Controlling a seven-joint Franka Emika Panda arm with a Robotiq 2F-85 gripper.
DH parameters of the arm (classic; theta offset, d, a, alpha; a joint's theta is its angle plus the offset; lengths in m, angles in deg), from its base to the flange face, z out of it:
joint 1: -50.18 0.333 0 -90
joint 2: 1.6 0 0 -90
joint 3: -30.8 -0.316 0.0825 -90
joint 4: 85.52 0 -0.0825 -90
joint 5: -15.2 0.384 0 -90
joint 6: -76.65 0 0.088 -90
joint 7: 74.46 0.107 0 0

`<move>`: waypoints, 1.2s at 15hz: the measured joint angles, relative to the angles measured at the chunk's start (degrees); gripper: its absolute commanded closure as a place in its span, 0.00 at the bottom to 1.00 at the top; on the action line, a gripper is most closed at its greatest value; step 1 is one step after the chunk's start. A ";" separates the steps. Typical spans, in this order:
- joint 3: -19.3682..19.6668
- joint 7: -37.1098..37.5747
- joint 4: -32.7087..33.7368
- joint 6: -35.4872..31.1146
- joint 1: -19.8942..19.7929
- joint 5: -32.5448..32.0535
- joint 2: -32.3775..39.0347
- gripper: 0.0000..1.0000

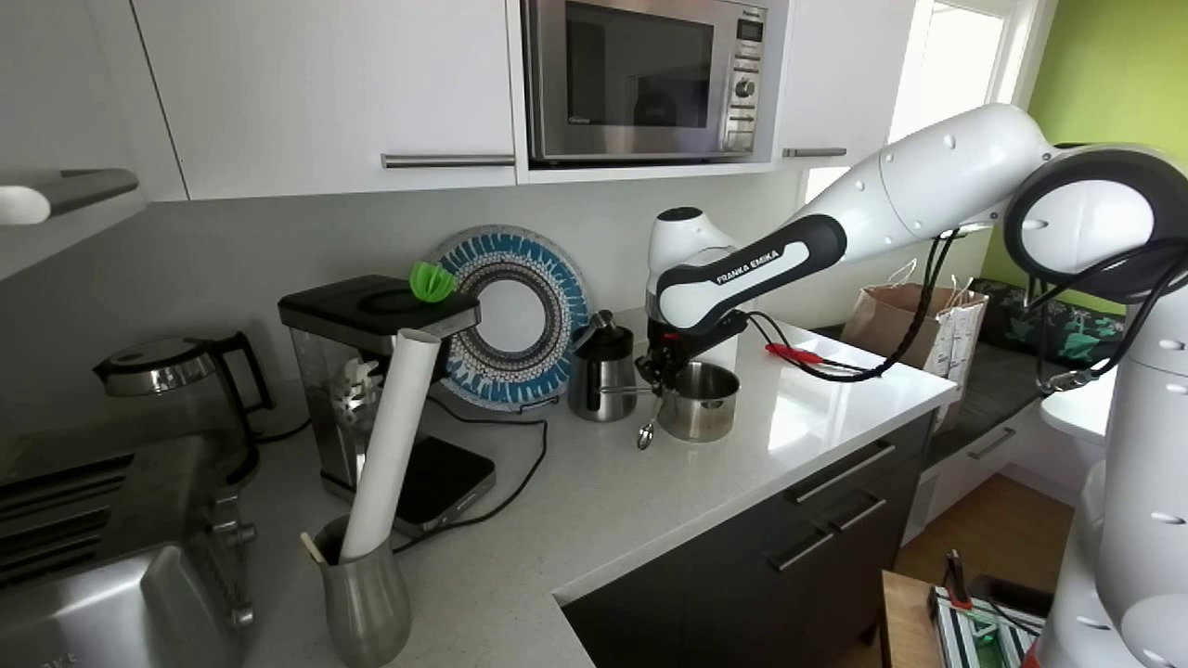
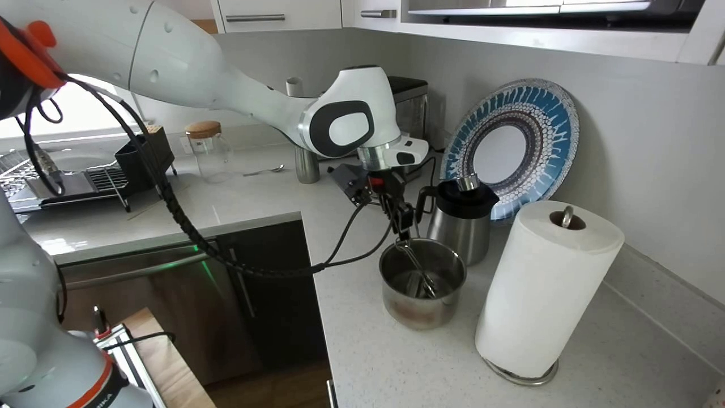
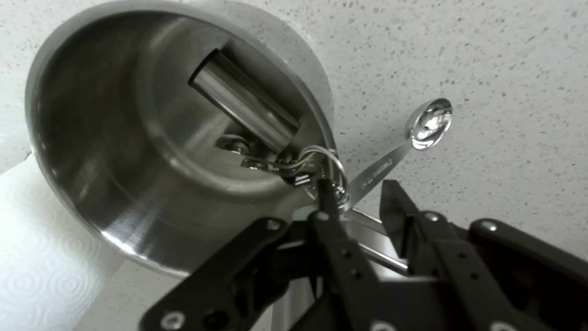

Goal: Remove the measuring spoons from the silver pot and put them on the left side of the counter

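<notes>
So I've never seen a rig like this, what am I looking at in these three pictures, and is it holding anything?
The white machine is a robot arm, ending in a black gripper, its two-fingered hand. Two pictures come from cameras standing apart from it; the close-up comes from one on its wrist, looking down. On the pale counter stand, among other things, a silver pot, a paper towel roll and a metal jug. Measuring spoons straddle the pot's rim, one outside and others inside. The gripper is close over them, but its jaws stand apart, so nothing looks held.
</notes>
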 measured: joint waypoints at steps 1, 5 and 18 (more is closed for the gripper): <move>0.00 0.00 0.10 0.30 0.00 0.00 0.00 0.60; -0.01 0.00 0.24 1.54 0.12 -0.03 0.00 0.57; -0.06 0.00 0.25 3.24 0.81 -1.10 -0.21 0.70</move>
